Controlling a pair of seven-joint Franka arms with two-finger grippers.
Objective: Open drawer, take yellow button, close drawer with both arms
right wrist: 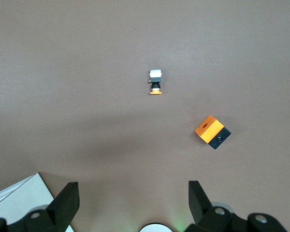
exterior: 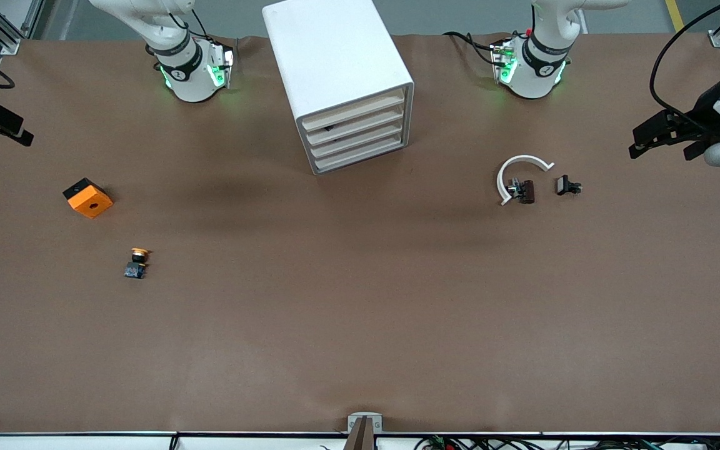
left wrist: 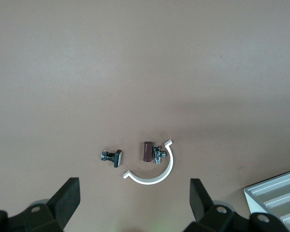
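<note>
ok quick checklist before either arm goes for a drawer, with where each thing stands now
1. Cabinet drawers all shut: ok, none pulled out yet.
2. Left gripper open: ok, up over the curved strip and clips.
3. Right gripper open: ok, up over the orange block and button.
4. Button location: not ok, lies on the table, not in a drawer.
5. Orange block apart from button: ok.
6. Drawer contents: cannot tell.

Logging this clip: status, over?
Left gripper and right gripper open, waiting high. White four-drawer cabinet shut. Tiny orange-capped button on table, outside.
</note>
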